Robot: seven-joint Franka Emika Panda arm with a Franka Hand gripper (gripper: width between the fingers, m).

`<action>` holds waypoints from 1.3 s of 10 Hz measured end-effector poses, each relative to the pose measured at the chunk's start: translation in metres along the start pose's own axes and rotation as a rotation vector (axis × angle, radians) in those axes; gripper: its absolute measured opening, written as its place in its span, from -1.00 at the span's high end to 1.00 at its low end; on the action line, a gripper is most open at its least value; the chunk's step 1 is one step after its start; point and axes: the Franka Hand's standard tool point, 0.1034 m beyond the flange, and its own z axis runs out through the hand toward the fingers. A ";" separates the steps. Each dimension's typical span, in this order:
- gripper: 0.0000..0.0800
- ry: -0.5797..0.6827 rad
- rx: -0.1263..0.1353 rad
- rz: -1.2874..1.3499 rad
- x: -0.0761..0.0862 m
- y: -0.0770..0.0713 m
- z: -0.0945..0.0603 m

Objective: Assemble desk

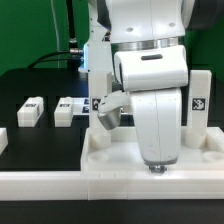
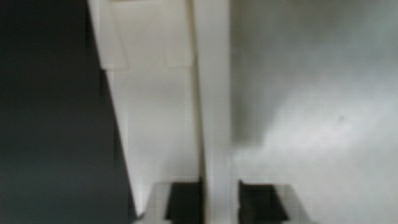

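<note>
The desk slab (image 1: 104, 150) lies flat, white, at the front of the black table, against the low white rails. My gripper (image 1: 155, 167) points straight down at its front edge, mostly hidden by the arm's own hand. In the wrist view the gripper (image 2: 215, 205) has its two dark fingers (image 2: 178, 203) pressed on either side of the slab's thin raised rim (image 2: 210, 100); the slab's pale floor (image 2: 311, 110) lies on one side. Two white square legs (image 1: 30, 110) (image 1: 68, 110) with tags lie on the table at the exterior view's left.
The long low white rails (image 1: 50, 182) run along the front edge. Another white part (image 1: 2, 140) shows at the exterior view's left edge. A tagged white piece (image 1: 200, 101) stands behind the arm at the right. Cables and a stand are at the back.
</note>
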 end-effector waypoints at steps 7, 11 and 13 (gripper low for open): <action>-0.62 -0.001 0.002 0.003 -0.002 -0.001 0.001; -0.62 -0.008 0.004 0.057 -0.009 0.005 -0.013; -0.62 -0.038 0.035 0.095 -0.033 0.012 -0.060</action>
